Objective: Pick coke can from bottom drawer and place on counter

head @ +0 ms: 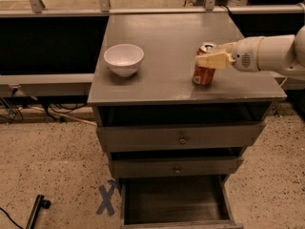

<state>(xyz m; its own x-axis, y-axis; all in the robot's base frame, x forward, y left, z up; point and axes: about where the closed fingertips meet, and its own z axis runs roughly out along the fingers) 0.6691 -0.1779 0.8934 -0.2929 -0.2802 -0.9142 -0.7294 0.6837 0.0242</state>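
Note:
The coke can [204,75], red-orange with a silver top, stands upright on the grey counter [157,37], right of the middle and near the front edge. My gripper [206,54] reaches in from the right, and its cream fingers [213,60] are opening around the can's upper part. The can's bottom appears to touch the counter. The bottom drawer [174,223] is pulled open below, and its dark inside shows nothing in it.
A white bowl [124,58] sits on the counter's left part. The two upper drawers with small knobs [181,139] are slightly ajar. A blue X mark [107,199] is on the speckled floor at the left. A railing runs behind the counter.

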